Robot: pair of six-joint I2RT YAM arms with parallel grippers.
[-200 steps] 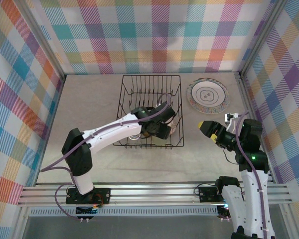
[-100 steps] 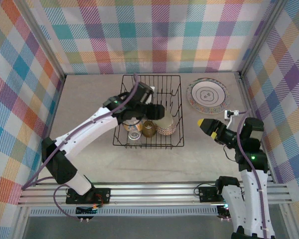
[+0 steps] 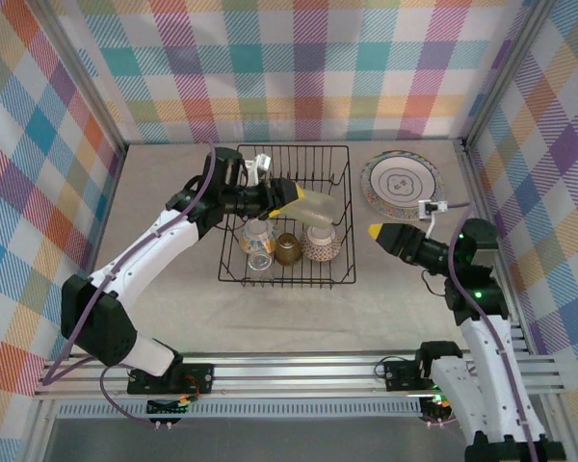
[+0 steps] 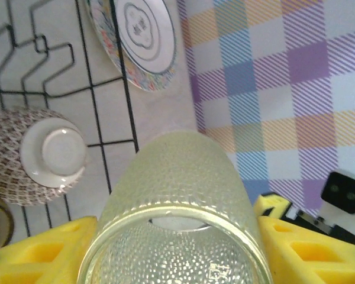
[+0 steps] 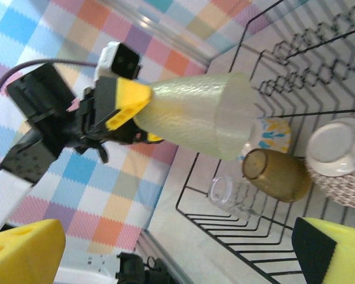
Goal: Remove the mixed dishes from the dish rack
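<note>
Because the pale-green cup point(image 3: 316, 206) is clamped across its body between the yellow fingers point(image 4: 41, 254) of your left gripper point(image 3: 287, 195), it lies on its side, clear above the dish rack point(image 3: 291, 147), with its free end aimed at the right arm. That looks like a handover pose or a carry to the right, though the pictures cannot tell you which. The grip sits at the end of the cup nearest the wrist, so most of the cup juts out beyond the fingers. Your right gripper point(image 3: 380, 234) stands wide and holds nothing. It hovers over the table point(image 3: 164, 192) just off the rack's right side, pointed left at the cup. The cup is near it, a little further back, and not yet between its fingers. Its wrist view sees the cup from the side, its free end to the right, so a take there would likely need the fingers closing around the free end. Below the cup, a clear cup point(image 3: 258, 252), an amber cup point(image 3: 288, 248) and an upturned patterned bowl point(image 3: 321, 246) wait in the rack's near row. One plate point(image 3: 401, 184) lies flat on the table beside the rack's far right corner.
</note>
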